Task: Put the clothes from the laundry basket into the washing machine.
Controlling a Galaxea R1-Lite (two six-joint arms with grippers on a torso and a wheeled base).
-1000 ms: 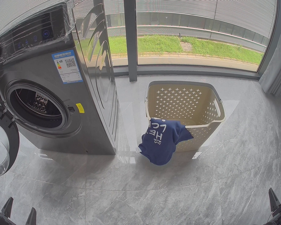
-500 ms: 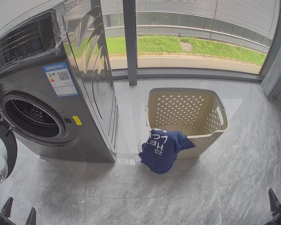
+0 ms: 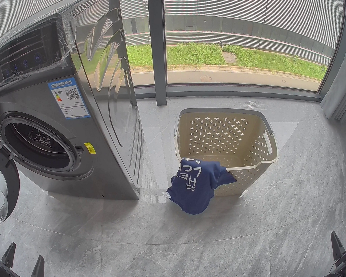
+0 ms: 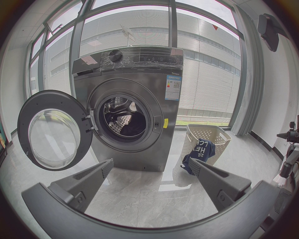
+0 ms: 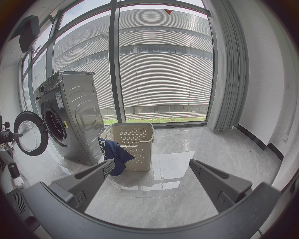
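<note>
A cream laundry basket [image 3: 269, 141] [image 4: 224, 137] [image 5: 146, 130] stands on the floor to the right of a grey washing machine [image 3: 104, 120] [image 4: 134, 77] [image 5: 84, 109]. A navy shirt [image 3: 195, 183] [image 4: 201, 152] [image 5: 113, 152] with white lettering hangs over the basket's near left rim, its hem near the floor. The machine's round door [image 3: 1, 184] [image 4: 53, 129] [image 5: 30, 133] is swung open, and dark cloth lies in the drum [image 4: 126, 119]. My left gripper [image 3: 23, 261] [image 4: 149, 165] and right gripper [image 3: 345, 238] [image 5: 151, 165] are both open and empty, low and well short of the basket.
Grey marble floor [image 3: 184, 242] lies open between me and the basket. A tall window with a dark post [image 3: 157, 47] runs behind machine and basket. A grey curtain [image 3: 341, 89] [image 5: 227, 77] hangs at the far right.
The head camera has moved, shifting the whole scene down and left in the picture. Neither gripper has changed place in the view; the shirt still hangs on the basket rim.
</note>
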